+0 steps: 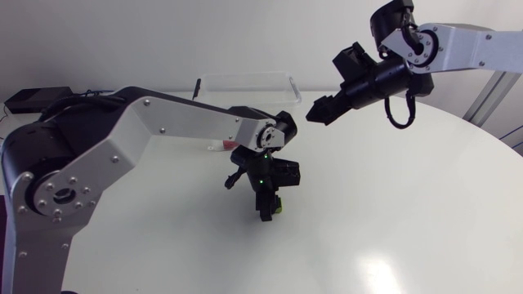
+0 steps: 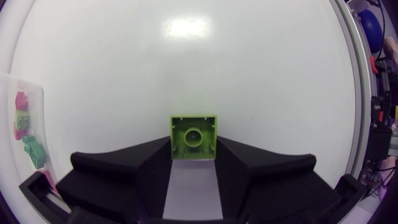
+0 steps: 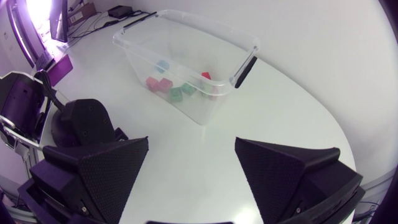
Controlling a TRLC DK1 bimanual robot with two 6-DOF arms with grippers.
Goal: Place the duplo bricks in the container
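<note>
A lime green duplo brick [image 2: 194, 135] lies on the white table, hollow underside facing the camera, and both fingers of my left gripper [image 2: 194, 152] press its sides. From above, that gripper [image 1: 265, 208] points down at mid-table with the green brick [image 1: 277, 207] showing at its tip. The clear plastic container [image 1: 245, 77] stands behind it, near the table's far edge. In the right wrist view the container [image 3: 186, 28] holds several bricks [image 3: 165, 84] in pink, green, blue and red. My right gripper [image 3: 193, 168] [image 1: 319, 110] hangs open and empty above the table, right of the container.
The left arm's black wrist [image 3: 81, 124] lies left of my right gripper and in front of the container. The container's wall [image 2: 9, 93], with bricks [image 2: 31, 149] behind it, lies beside my left gripper. White tabletop [image 1: 392, 204] stretches to the front and right.
</note>
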